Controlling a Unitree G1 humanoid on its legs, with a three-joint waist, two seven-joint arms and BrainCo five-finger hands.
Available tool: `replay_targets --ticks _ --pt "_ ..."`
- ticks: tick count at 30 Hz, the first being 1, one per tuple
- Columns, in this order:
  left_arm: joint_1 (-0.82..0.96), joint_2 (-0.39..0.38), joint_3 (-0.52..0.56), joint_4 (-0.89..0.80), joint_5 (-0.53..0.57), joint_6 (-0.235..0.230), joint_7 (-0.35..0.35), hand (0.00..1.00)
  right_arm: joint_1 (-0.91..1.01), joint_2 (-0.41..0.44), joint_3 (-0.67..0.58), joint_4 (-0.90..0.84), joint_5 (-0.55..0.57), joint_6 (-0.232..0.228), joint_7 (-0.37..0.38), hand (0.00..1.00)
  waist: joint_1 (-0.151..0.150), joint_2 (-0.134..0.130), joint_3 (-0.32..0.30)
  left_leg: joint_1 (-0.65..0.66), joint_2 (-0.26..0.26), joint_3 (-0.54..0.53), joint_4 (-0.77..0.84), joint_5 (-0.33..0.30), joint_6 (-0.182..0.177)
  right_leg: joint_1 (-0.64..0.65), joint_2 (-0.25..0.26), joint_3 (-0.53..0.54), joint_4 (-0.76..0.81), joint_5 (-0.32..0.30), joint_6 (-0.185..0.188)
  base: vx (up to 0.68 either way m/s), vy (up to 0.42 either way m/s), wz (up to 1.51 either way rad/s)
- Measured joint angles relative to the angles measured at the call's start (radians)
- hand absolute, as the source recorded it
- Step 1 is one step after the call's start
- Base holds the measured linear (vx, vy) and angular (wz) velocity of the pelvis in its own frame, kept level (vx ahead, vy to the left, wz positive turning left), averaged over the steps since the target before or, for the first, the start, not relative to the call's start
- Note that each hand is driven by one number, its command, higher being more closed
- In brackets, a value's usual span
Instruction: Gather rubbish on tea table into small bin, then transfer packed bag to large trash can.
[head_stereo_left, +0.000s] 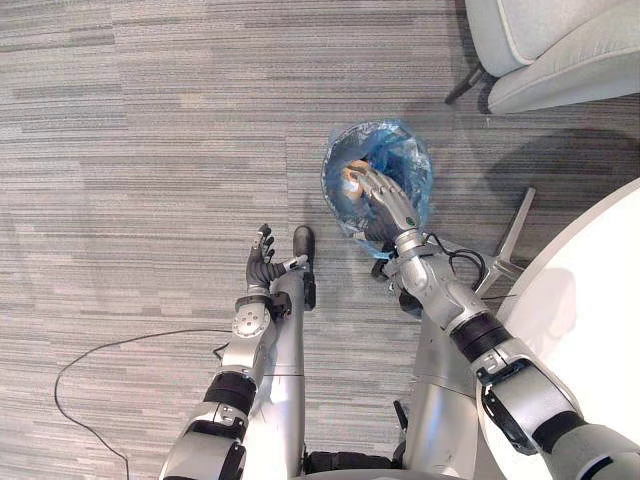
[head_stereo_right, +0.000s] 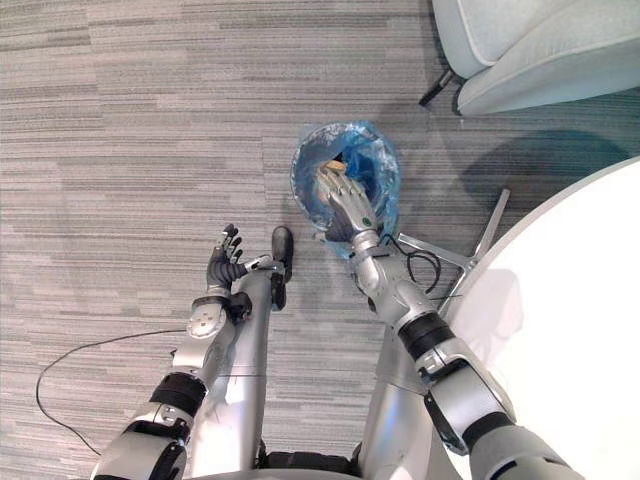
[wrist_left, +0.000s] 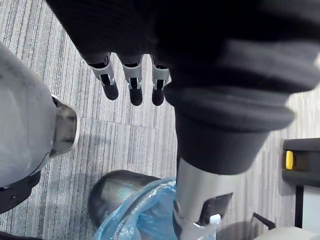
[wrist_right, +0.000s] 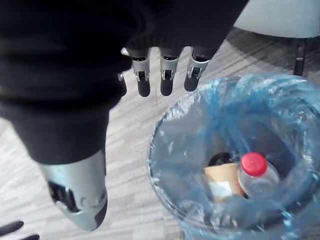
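Proceeding from the robot's left: the left hand (head_stereo_left: 262, 264) hung above the grey striped carpet floor (head_stereo_left: 140, 150), well apart from the rubbish; its fingers (wrist_left: 135, 90) were loosely extended and released, grasping nothing.

To its right stood the small bin (wrist_left: 107, 192), a dark mesh container on the carpet, lined with a blue plastic bag (wrist_right: 280, 100) whose edge was folded out over the rim; the bin sat near the edge of the bench, between the robot and the chair.

The right hand (head_stereo_left: 385, 200) was held directly over the mouth of the bin, palm down; its fingers (wrist_right: 167, 75) were straight and released, with nothing between them and the thumb; whether the hand touched the bag's edge could not be told.

Inside the bag, at the bottom, lay the rubbish: a clear plastic bottle (wrist_right: 260, 177) with a red cap (wrist_right: 253, 164), and touching it a brown paper cup (wrist_right: 222, 182); both rested within the liner, below the hand.

Further right, at the far corner, stood a pale grey armchair (head_stereo_left: 560, 45) on dark legs; nearest the robot's right side was the white round bench (head_stereo_left: 590, 300), with its metal legs (head_stereo_left: 512, 240) showing beside the bin.
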Motion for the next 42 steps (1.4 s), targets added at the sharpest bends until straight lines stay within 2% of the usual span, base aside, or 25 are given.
replay_targets --ticks 4,9,12,14,22,23,33,42 --pt "-0.014 0.0 -0.003 0.004 -0.001 -0.002 -0.001 0.0 -0.018 -0.003 0.006 0.089 -0.03 0.008 0.016 0.0 0.001 0.0 0.0 -0.014 -0.01 -0.009 -0.013 0.004 -0.005 -0.009 -0.007 -0.008 -0.002 0.0 0.0 0.01 0.016 0.1" --pt "-0.026 0.019 -0.009 0.003 -0.002 -0.02 -0.001 0.0 -0.033 0.0 0.038 0.167 -0.05 0.016 0.035 0.0 -0.002 -0.019 -0.001 -0.041 -0.022 -0.008 -0.013 0.005 -0.003 -0.036 -0.021 -0.005 0.004 0.0 0.0 0.0 0.025 0.07" --pt "-0.036 0.022 -0.009 0.003 -0.002 -0.023 -0.001 0.0 -0.034 -0.003 0.038 0.214 -0.057 0.021 0.041 0.0 -0.002 -0.021 -0.001 -0.061 -0.028 -0.002 -0.012 0.006 0.004 -0.051 -0.029 -0.002 0.005 0.0 0.0 0.0 0.035 0.11" --pt "-0.041 0.042 -0.008 0.003 -0.003 -0.024 -0.001 0.0 -0.029 -0.001 0.038 0.24 -0.058 0.03 0.041 0.0 -0.001 -0.036 -0.001 -0.071 -0.027 0.006 -0.011 0.005 0.004 -0.063 -0.033 0.002 0.012 -0.001 0.0 0.0 0.028 0.1" --pt "-0.043 0.057 -0.002 -0.009 -0.003 -0.023 0.001 0.0 -0.024 0.0 0.036 0.255 -0.066 0.054 0.04 0.0 -0.002 -0.051 -0.005 -0.093 -0.027 0.016 0.005 -0.002 0.01 -0.086 -0.034 0.017 0.024 -0.001 0.0 0.0 0.0 0.0" --pt "-0.043 0.056 -0.002 -0.012 -0.003 -0.023 0.002 0.0 -0.024 -0.002 0.035 0.26 -0.067 0.056 0.039 1.0 -0.002 -0.051 -0.005 -0.093 -0.027 0.018 0.006 -0.003 0.011 -0.088 -0.034 0.02 0.025 -0.005 0.006 0.0 0.0 0.0" --pt "-0.04 0.039 0.001 -0.034 -0.013 -0.023 0.006 0.0 -0.021 -0.002 0.016 0.285 -0.066 0.081 0.01 1.0 -0.002 -0.051 -0.005 -0.094 -0.027 0.031 0.006 -0.01 0.021 -0.095 -0.034 0.036 0.029 -0.013 0.004 0.0 0.002 0.0" --pt "-0.04 0.033 0.002 -0.044 -0.023 -0.023 0.006 0.0 -0.017 -0.01 0.009 0.283 -0.044 0.08 -0.001 1.0 -0.001 -0.051 -0.005 -0.096 -0.026 0.04 0.024 -0.021 0.027 -0.1 -0.033 0.049 0.042 -0.018 0.004 -0.02 0.008 -0.01"
